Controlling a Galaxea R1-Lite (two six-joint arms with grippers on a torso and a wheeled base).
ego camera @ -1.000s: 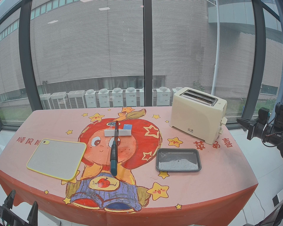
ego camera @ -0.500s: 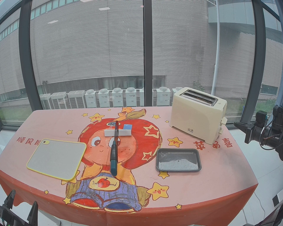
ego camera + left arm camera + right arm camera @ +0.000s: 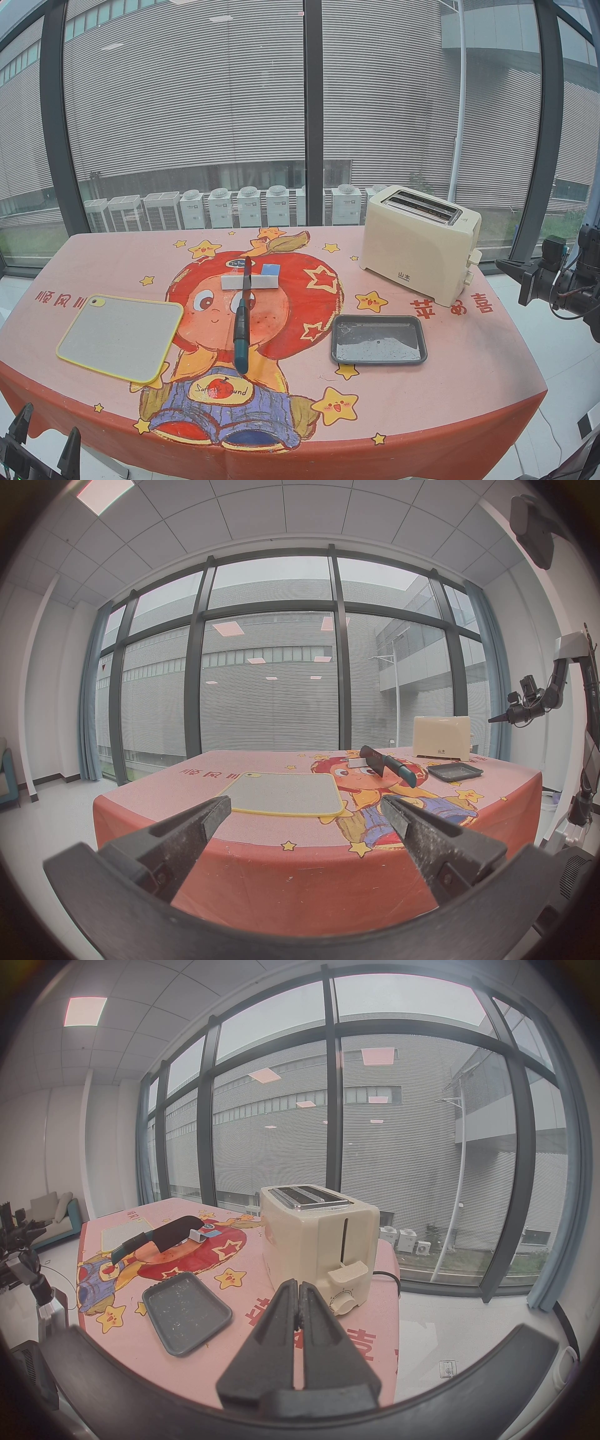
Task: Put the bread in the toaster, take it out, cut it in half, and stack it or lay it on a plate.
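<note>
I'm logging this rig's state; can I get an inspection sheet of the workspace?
Surface: pink cartoon-printed tablecloth, lying flat.
Job's things: cream two-slot toaster back right, slot contents cannot be told; dark grey rectangular tray before it, specks inside; grey yellow-rimmed cutting board front left; teal-handled knife centre, blade propped on white block.
Clutter: nothing seen.
Grippers: left gripper off the front left edge, jaws open; right gripper off the right edge, jaws shut, empty.
Cables: black cord behind the toaster.
Surroundings: tall windows along the far side.
</note>
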